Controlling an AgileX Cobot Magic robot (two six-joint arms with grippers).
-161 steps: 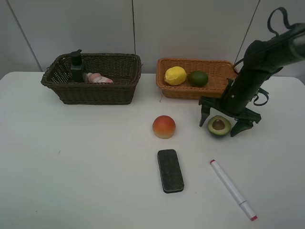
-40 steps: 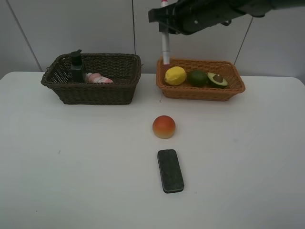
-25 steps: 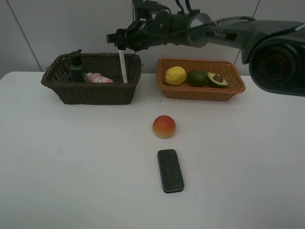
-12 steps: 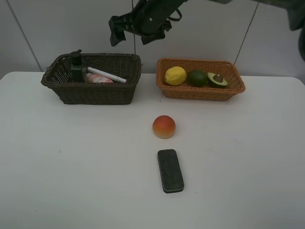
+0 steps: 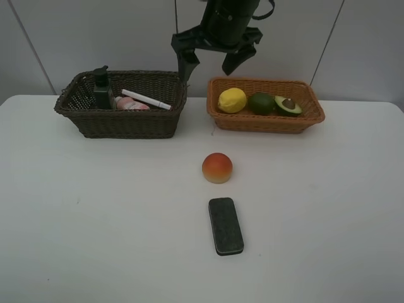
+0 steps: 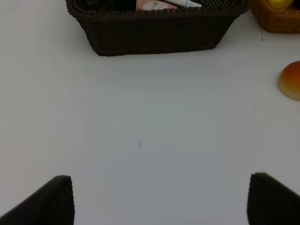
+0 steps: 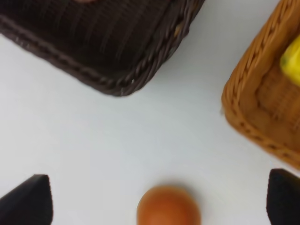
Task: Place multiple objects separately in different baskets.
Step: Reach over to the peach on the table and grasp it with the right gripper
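Note:
My right gripper (image 5: 207, 63) hangs open and empty in the air over the gap between the two baskets. The dark brown basket (image 5: 126, 123) holds the pump bottle (image 5: 101, 88), the pink bottle (image 5: 131, 104) and the white marker (image 5: 146, 100). In the orange basket (image 5: 265, 123) lie the lemon (image 5: 232, 100), lime (image 5: 261, 103) and halved avocado (image 5: 288, 106). On the table are the peach (image 5: 217, 168) and the black eraser (image 5: 225, 225). The right wrist view has the open right gripper (image 7: 158, 177) above the peach (image 7: 168, 208). My left gripper (image 6: 161, 201) is open over bare table.
White table (image 5: 95, 221) with a grey wall behind. The left wrist view shows the dark basket (image 6: 154, 33) ahead, the peach (image 6: 290, 79) at its edge and a corner of the orange basket (image 6: 276, 18). The right wrist view shows both basket corners (image 7: 117, 51) (image 7: 258, 108).
The marker left my right gripper and now lies in the dark basket. The right gripper opened and swung right, from above the dark basket to the gap between the baskets.

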